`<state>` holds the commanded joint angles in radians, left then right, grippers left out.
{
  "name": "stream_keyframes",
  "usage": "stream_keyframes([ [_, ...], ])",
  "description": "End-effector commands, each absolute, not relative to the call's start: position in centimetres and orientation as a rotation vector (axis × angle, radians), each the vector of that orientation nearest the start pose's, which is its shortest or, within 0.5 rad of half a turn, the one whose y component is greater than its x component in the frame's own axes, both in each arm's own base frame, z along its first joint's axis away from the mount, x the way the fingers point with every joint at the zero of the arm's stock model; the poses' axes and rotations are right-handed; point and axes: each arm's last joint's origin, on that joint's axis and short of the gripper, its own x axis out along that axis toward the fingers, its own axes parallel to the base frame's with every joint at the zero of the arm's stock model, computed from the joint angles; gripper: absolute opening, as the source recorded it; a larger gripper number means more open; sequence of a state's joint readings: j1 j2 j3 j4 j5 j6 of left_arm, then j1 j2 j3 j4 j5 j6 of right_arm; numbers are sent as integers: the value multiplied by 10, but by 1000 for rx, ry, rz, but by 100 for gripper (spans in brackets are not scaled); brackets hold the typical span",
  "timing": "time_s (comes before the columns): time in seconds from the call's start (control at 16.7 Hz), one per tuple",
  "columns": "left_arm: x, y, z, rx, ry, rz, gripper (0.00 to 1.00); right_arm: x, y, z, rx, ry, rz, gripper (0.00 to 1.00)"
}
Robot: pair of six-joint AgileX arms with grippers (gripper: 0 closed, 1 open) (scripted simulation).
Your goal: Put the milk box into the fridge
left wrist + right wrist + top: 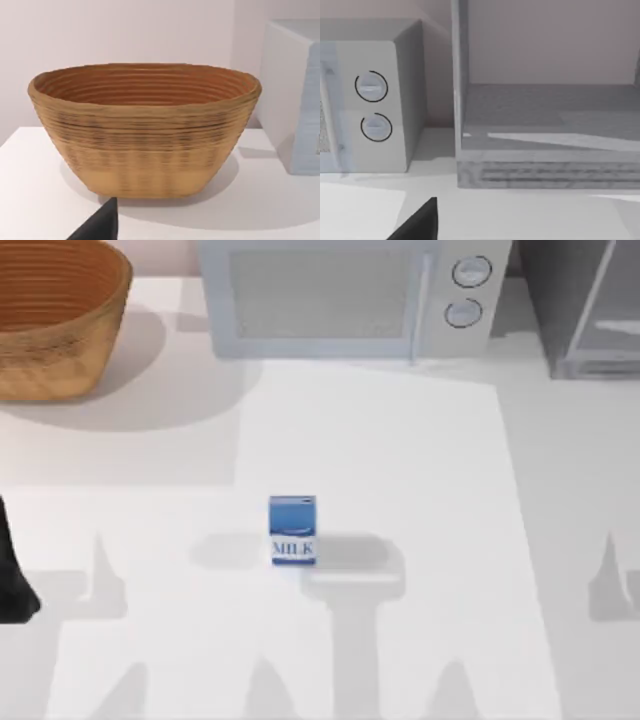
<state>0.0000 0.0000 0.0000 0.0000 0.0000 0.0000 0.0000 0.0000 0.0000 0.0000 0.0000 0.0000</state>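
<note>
From above, the milk box (293,529) stands upright mid-desk, the fridge (585,310) at its 2 o'clock, past the microwave (350,295). The left arm (12,575) sits at 9 o'clock (likely nearer).

Left wrist view: wicker basket (145,127); fingers' state I cannot tell.

Right wrist view: the fridge (550,130) faces the camera; same there.

A matte black, pointed end effector (102,225) tip, without visible markings or cables.
</note>
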Motion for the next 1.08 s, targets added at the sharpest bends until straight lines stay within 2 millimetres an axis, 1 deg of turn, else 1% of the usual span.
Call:
stream_keyframes([
  [0.18, 106, -1, 160, 0, 0, 0, 100, 106, -1, 160, 0, 0, 0, 100],
  [0.3, 106, -1, 160, 0, 0, 0, 100, 107, 0, 164, 1, 0, 0, 100],
  [0.54, 106, -1, 160, 0, 0, 0, 100, 115, 6, 181, 1, 2, -1, 100],
  [0.84, 106, -1, 160, 0, 0, 0, 100, 135, 20, 206, -3, 3, 0, 100],
  [1.08, 106, -1, 160, 0, 0, 0, 100, 155, 37, 224, -5, -7, 2, 100],
])
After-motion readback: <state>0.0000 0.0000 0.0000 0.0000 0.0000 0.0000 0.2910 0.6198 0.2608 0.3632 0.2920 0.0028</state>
